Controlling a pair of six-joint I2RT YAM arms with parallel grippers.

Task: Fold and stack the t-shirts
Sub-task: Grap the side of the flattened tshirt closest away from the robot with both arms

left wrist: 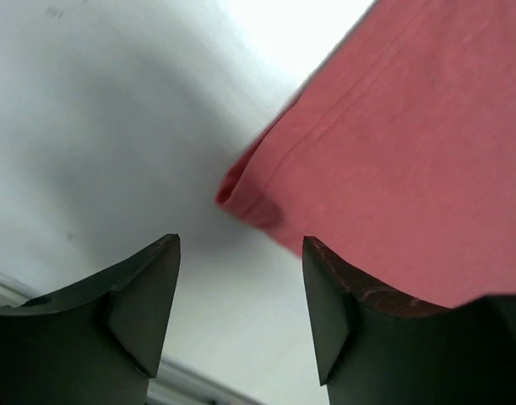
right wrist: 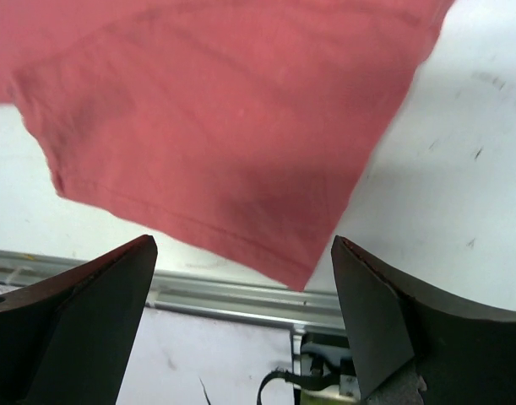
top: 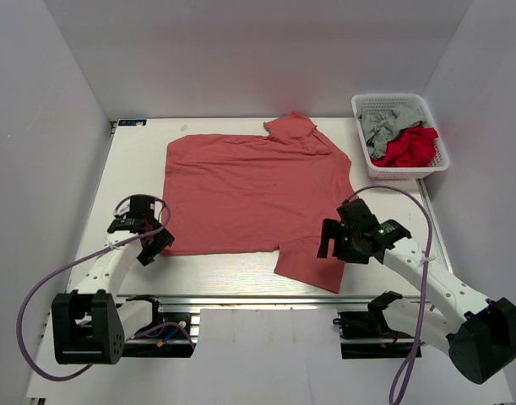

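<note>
Jaws wide at hems of flat, soft salmon-red t-shirt (top: 249, 190)

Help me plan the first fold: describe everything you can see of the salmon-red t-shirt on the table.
The salmon-red t-shirt is plain soft cloth, spread nearly flat on the white table and turned sideways. Its hem is to the left, the far sleeve is bunched at the back, and the near sleeve lies flat by the front edge. The open left gripper is at its near hem corner and the open right gripper is over the near sleeve; neither grips it.

Salmon-red t-shirt (top: 249, 198), white basket (top: 407, 172)
</note>
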